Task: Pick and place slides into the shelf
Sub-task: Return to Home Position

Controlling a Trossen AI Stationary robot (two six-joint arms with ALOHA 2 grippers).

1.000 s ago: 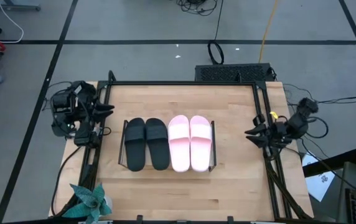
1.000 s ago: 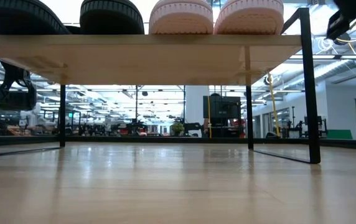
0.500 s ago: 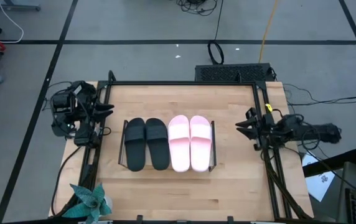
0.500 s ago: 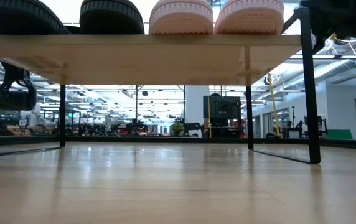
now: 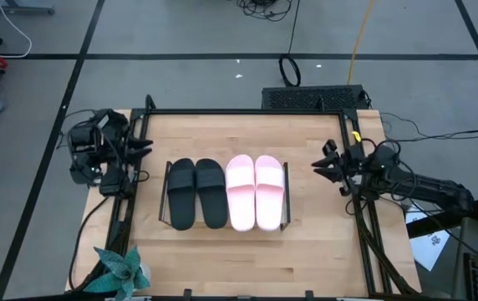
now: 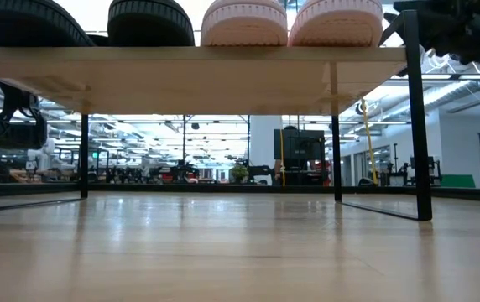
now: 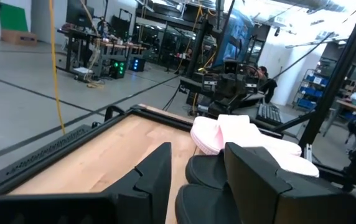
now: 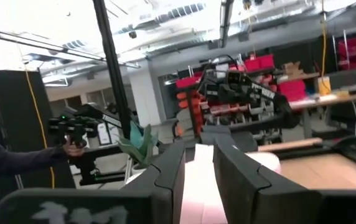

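Slides, black pair (image 5: 195, 193) and pink pair (image 5: 256, 191): side by side on shelf (image 5: 286, 201), long axes front to back. Right gripper (image 5: 322, 160): empty, spread, near shelf's right end. Left gripper (image 5: 143, 149): spread, at left edge of table (image 5: 247, 251)

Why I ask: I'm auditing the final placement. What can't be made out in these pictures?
- Low view: the slides' straps, cut off by the top edge.
- High view: the shelf board, mostly covered by the slides.
- Left wrist view: the black pair, mostly behind the left gripper.
- Right wrist view: the pink pair, mostly behind the right gripper; the black pair is partly hidden.
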